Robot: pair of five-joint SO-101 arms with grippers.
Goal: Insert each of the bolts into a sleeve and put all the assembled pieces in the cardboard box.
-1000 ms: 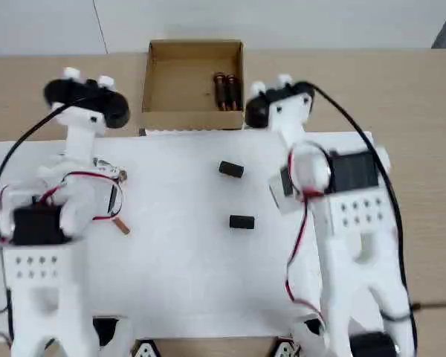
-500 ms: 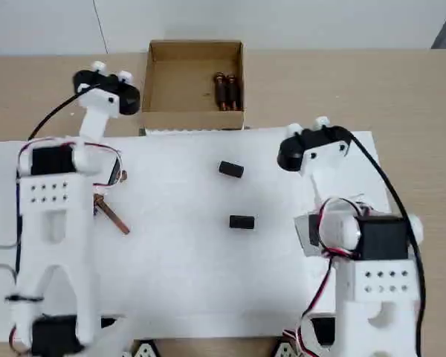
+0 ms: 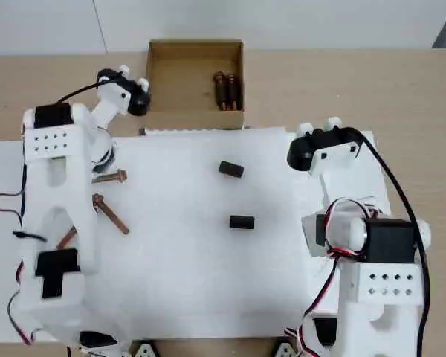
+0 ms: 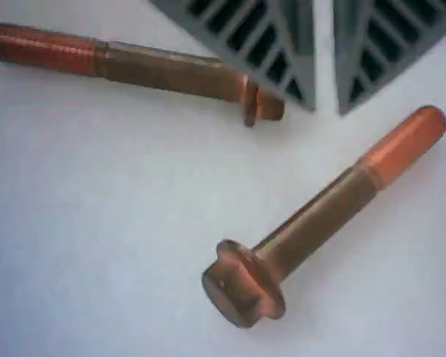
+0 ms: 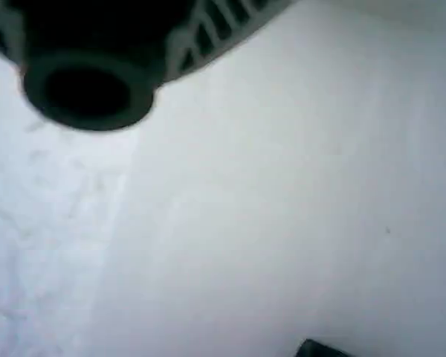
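LEFT CLAW OVER BOLTS: Two arms work at a wooden table [image 3: 320, 82] w/ a white sheet [image 3: 178, 290] spread across it. The left claw [image 4: 324, 104] hangs low over the sheet's left side, jaws slightly apart and gripping nothing, its tips just beside the head of the first bolt [image 4: 134, 63]. A second bolt [image 4: 320, 216] lies near, not touching the first. A third bolt [image 3: 67, 238] pokes out from under the left arm, nearer the sheet's front. Mid-sheet lie a far sleeve [image 3: 231, 169] and a near sleeve [image 3: 241, 222], both black, apart from each other. The cardboard box [image 3: 178, 82] stands at the sheet's far edge, w/ two assembled pieces [image 3: 227, 91] side by side against its right wall. The right claw [image 3: 311, 230] is over the sheet's right side (open or closed, can't tell).
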